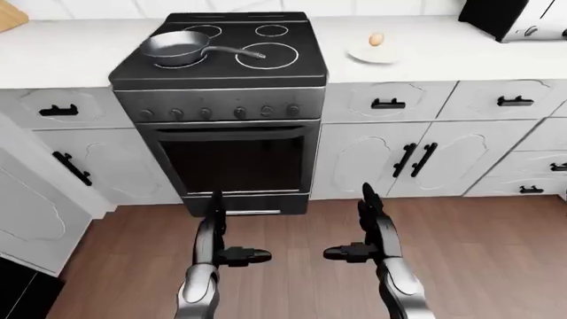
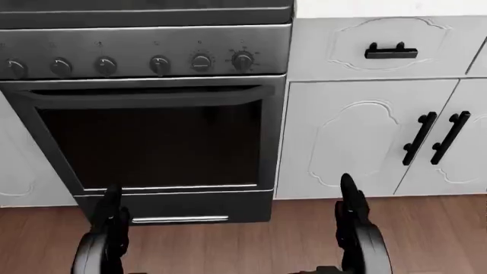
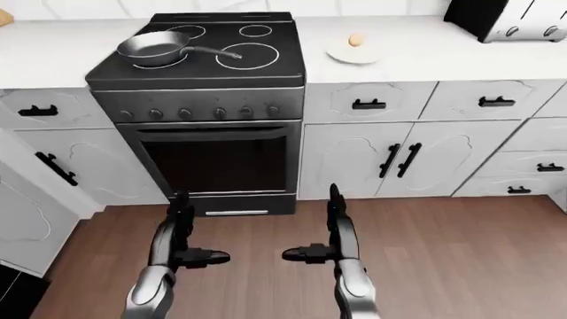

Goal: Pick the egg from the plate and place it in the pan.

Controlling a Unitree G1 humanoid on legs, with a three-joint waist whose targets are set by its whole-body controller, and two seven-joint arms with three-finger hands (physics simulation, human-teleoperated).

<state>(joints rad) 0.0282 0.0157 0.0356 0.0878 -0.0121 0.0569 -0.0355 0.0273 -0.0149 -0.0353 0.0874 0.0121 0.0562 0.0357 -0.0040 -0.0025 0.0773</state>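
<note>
A tan egg rests on a small white plate on the white counter just right of the stove. A dark grey pan stands on the stove's near-left burner, its handle pointing right. My left hand and right hand hang low over the wooden floor, far below the counter, fingers stretched out and holding nothing. Both hands are far from the egg and the pan.
A black stove with an oven door stands ahead. White cabinets with black handles flank it. A toaster sits at the counter's upper right. A cabinet corner juts out at the left.
</note>
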